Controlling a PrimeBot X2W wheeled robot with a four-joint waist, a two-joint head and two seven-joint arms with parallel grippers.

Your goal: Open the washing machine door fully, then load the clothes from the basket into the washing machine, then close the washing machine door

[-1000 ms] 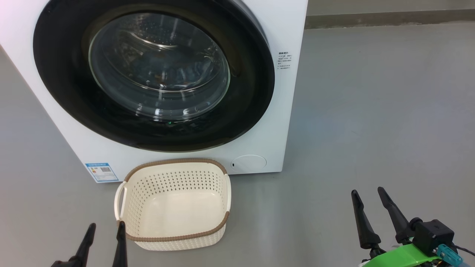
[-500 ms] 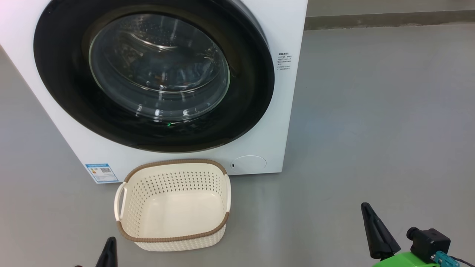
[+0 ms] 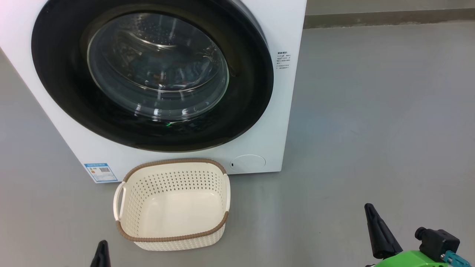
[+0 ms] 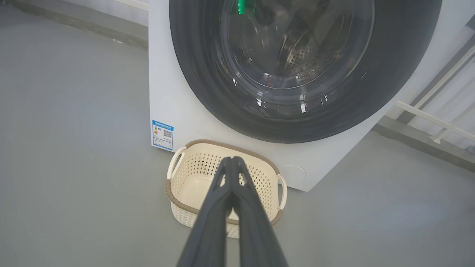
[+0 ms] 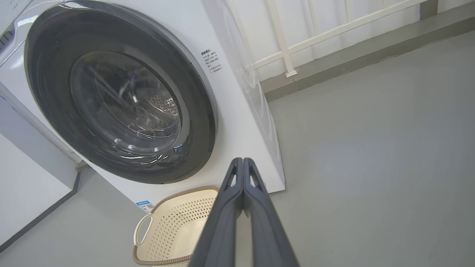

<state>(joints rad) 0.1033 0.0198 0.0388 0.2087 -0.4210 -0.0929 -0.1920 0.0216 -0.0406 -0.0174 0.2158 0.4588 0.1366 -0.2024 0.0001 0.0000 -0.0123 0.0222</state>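
The washing machine door (image 3: 157, 66) sits shut at the upper left of the head view, and the basket (image 3: 174, 180) below it is empty (clothes hard to make out behind the glass). The closing step looks done, so next seems only parking. Left hand (image 4: 233, 163) and right hand (image 5: 243, 163) are pinched closed on nothing, low at the bottom corners, fingers pointing toward the door.

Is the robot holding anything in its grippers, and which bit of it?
Nothing is held. The left gripper and the right gripper are both shut on air, clear of the basket.
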